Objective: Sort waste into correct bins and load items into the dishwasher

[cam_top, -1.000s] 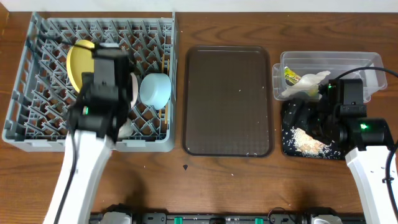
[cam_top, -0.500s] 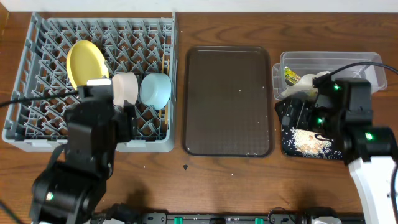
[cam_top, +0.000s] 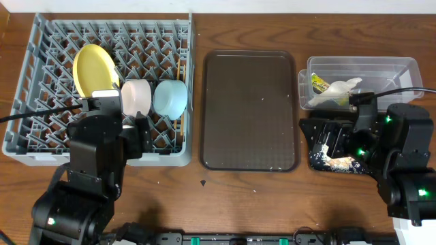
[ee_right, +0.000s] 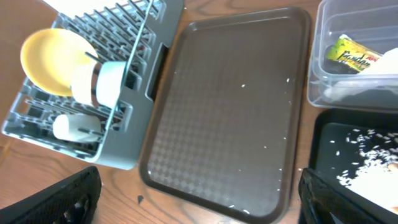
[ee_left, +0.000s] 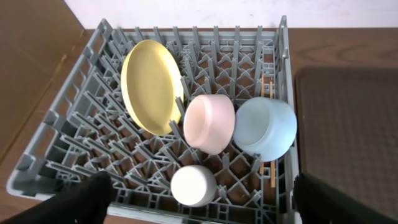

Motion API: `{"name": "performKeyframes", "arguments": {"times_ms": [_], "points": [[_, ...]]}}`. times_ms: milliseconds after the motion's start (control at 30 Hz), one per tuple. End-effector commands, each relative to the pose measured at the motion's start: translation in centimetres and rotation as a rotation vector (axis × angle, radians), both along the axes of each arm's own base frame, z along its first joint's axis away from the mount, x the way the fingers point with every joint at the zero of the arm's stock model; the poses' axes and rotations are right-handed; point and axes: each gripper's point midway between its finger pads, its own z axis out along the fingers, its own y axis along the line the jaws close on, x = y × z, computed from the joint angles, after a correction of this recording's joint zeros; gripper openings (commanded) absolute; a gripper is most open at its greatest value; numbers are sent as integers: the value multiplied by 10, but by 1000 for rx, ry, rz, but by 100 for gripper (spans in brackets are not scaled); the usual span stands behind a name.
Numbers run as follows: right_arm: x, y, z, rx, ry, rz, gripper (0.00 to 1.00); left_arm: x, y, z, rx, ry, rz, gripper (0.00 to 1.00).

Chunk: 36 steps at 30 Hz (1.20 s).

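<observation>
The grey dishwasher rack (cam_top: 41, 136) holds the yellow plate (ee_left: 151, 84) on edge, the pinkish bowl (ee_left: 209, 122), the light blue bowl (ee_left: 266, 127) and the small white cup (ee_left: 193, 185). Wooden chopsticks (ee_left: 272, 91) lie along its right side. My left gripper (ee_left: 202, 208) hangs open above the rack's front edge, apart from the cup. The clear tub (cam_top: 392, 67) contains the green-yellow wrapper (cam_top: 319, 83) and white tissue (cam_top: 338, 90). Rice scraps (ee_right: 373, 171) lie in the black tray (ee_right: 329, 143). My right gripper (ee_right: 199, 205) is open and holds nothing.
The large brown serving tray (cam_top: 250, 109) lies between the rack and the bins, with a few rice specks on it. In the overhead view my right arm (cam_top: 402, 156) covers part of the black tray. Bare wooden table runs along the front.
My left arm has drawn back toward the table's front and its jaws have spread wide, uncovering the plate and bowls. My right arm has risen beside the clear tub.
</observation>
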Motion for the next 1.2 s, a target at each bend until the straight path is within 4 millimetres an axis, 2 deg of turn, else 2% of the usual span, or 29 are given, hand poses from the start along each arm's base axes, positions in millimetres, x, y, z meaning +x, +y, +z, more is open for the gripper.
{"name": "performKeyframes", "arguments": {"times_ms": [0, 167, 333, 400, 533, 733, 833, 1000, 1167], "points": [[2, -2, 13, -91, -113, 64, 99, -1, 0, 3, -2, -7, 0, 95], [1, -4, 25, -249, -289, 161, 99, -1, 0, 3, -2, -7, 0, 95], [12, -14, 18, -381, -492, 149, 99, -1, 0, 3, -2, -7, 0, 95], [11, -14, 9, -392, -585, 136, 99, -1, 0, 3, -2, -7, 0, 95], [-10, -15, -35, -394, -641, 126, 99, -1, 0, 3, -2, -7, 0, 95], [-25, -33, -68, -452, -713, 14, 99, -1, 0, 3, -2, -7, 0, 96], [-27, -39, -78, -469, -752, -26, 99, -1, 0, 3, -2, -7, 0, 96], [-22, -36, -96, -458, -804, -25, 99, -1, 0, 3, -2, -7, 0, 96], [-18, -35, -101, -458, -845, -34, 99, -1, 0, 3, -2, -7, 0, 96]]}}
